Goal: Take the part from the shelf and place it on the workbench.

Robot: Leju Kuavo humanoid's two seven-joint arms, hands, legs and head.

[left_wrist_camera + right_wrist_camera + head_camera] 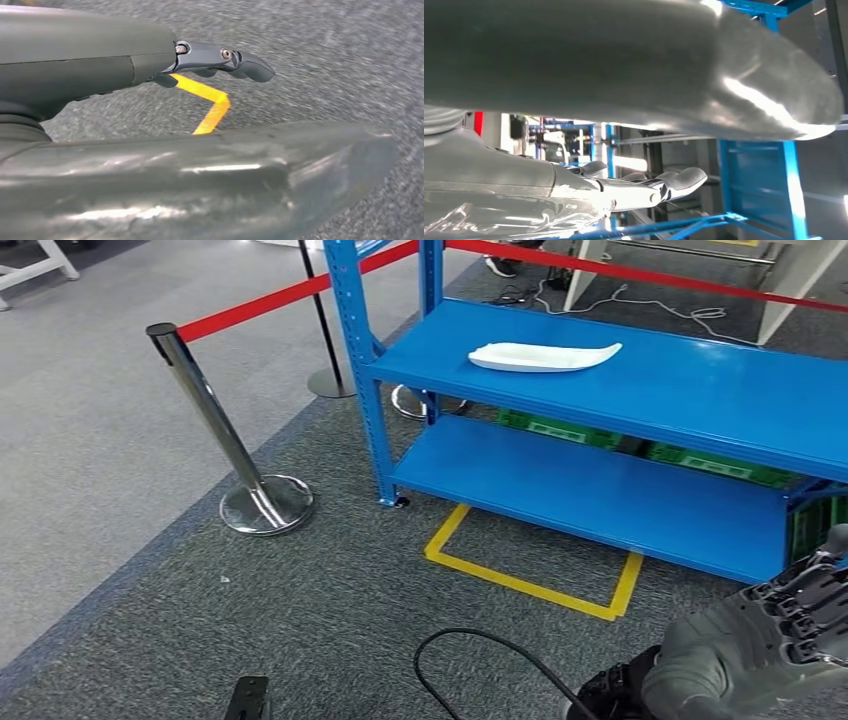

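Right hand [765, 645], seen in the head view at the lower right corner, is raised in front of the shelf [690, 390] with its fingers [805, 605] spread and extended and nothing between them; the right wrist view confirms straight fingers against the blue frame. Left hand [150, 100], seen in the left wrist view, hangs over grey carpet and a corner of the yellow floor marking [212, 102], its dark fingers held straight and apart from the thumb, likewise holding nothing. The part [545, 357], a long, shallow white piece tapering to a point at one end, lies flat on the upper blue board of the shelf, about midway between that board's front and back edges and toward its left end, close to the front left upright [362, 370]. Its long axis runs roughly parallel to the front edge. From the right hand the part lies up and well to the left, well apart from it; judged from these views, the right hand is the nearer of the two and the better placed to reach, though a reach across toward the left end of the board is still required. A chrome stanchion [225, 440] carrying red rope stands left of the shelf.
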